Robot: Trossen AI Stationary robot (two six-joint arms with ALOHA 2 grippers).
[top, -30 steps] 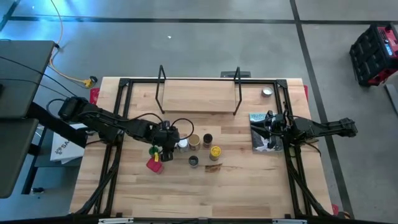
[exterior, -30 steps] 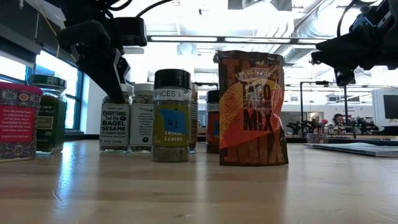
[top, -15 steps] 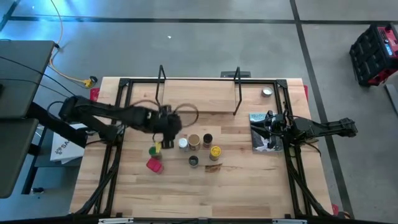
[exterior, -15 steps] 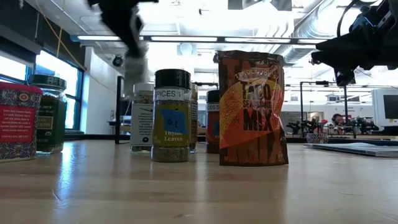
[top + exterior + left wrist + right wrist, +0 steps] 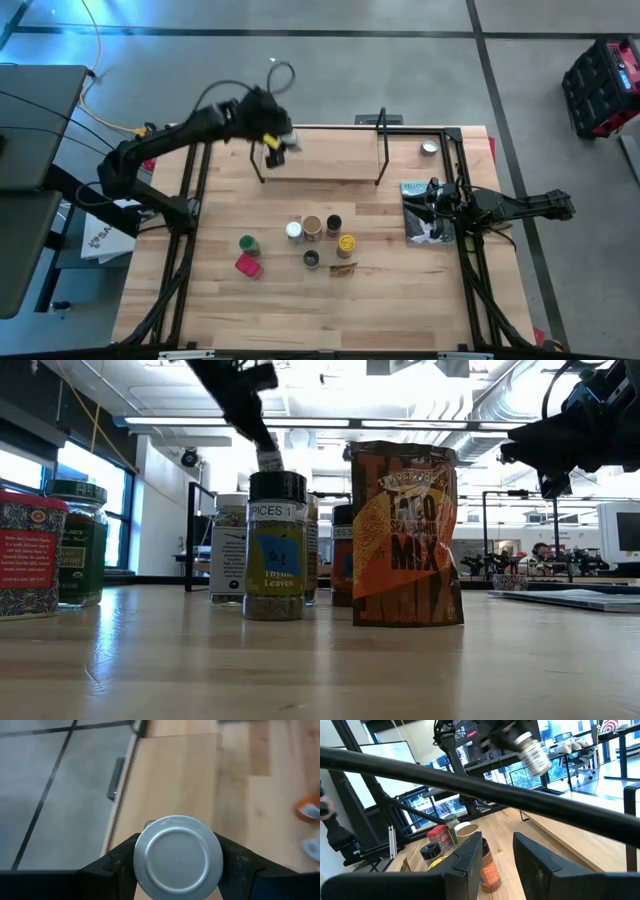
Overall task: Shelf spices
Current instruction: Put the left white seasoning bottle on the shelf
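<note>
My left gripper (image 5: 276,138) is shut on a white-labelled spice jar (image 5: 532,751) with a silver lid (image 5: 178,857), high above the left part of the shelf. The shelf is a light board (image 5: 318,158) with black wire uprights (image 5: 381,146). The other spices stand on the table in a cluster: green jar (image 5: 246,243), red box (image 5: 247,264), white jar (image 5: 293,231), tan jar (image 5: 312,227), dark jar (image 5: 333,223), yellow jar (image 5: 346,243) and brown packet (image 5: 405,535). My right gripper (image 5: 432,207) is open and empty over the flat book (image 5: 418,222). My left gripper pinches the jar between its two fingers (image 5: 122,866), one on each side of the jar just below the lid. The jar's lid faces the wrist. The jar hangs tilted, its bottom (image 5: 268,458) lowest, clear of the table and the shelf.
A small silver round tin (image 5: 429,148) lies at the far right of the table. A black metal frame (image 5: 196,170) runs along the table's sides. The shelf board lies bare between its uprights. The near half of the table is open wood (image 5: 320,310).
My left gripper has risen from the cluster with the white-labelled jar and swung toward the far edge, over the shelf's left end. The jar stood upright on the table; now it is lifted clear and tilted. The other jars stay in place.
</note>
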